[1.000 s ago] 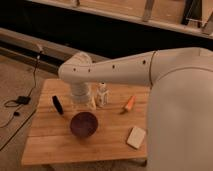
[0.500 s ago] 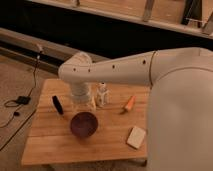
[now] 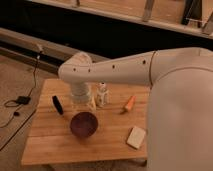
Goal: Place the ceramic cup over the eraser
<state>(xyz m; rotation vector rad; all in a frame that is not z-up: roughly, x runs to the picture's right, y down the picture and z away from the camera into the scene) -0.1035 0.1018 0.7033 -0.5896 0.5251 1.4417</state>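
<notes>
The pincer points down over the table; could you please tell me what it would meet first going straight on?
Probably the cup, just behind the bowl, between the eraser and the bottle figure. The pincer hangs well above it, though depth is unclear.

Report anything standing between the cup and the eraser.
Nothing visible does. The pincer is up above the cup, mid-table; the eraser lies just beside it, with only bare table between. The bowl sits nearer the camera, off that line.
</notes>
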